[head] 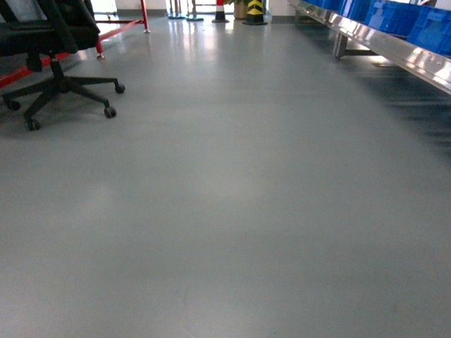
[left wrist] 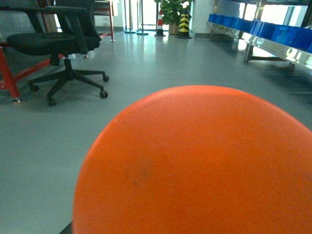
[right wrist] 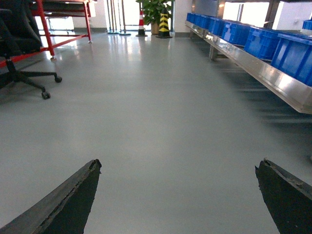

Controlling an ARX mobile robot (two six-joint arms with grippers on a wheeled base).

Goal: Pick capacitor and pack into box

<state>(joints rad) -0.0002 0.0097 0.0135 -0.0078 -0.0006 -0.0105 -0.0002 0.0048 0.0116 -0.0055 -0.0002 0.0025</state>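
**Supervisor:** Where was the capacitor at that point?

**Operator:** Right up against my left wrist camera. The capacitor (left wrist: 195,165) filled the lower part of that view as one big orange rounded end, smooth, with a faint dark smudge on it. I saw only a dark sliver of a left gripper finger at its lower left edge, so I couldn't tell whether that hand was clamped on it or how far apart its jaws were.

**Supervisor:** And the right hand?

**Operator:** The right gripper (right wrist: 178,200) was spread wide. Its two dark fingertips (right wrist: 73,200) sat at the bottom corners of the right wrist view, well apart, with only grey floor (right wrist: 161,122) between them. It carried nothing.

**Supervisor:** What did the head camera give you?

**Operator:** Mostly the grey floor. A black office chair (head: 53,49) on castors stood at the upper left beside a red metal frame (head: 120,24). Along the right ran a metal conveyor rail (head: 394,49) with blue bins (head: 416,21) on it. Far back I saw a black-and-yellow striped post (head: 255,10). Neither arm showed in that view, and I didn't see the box in any of the three.
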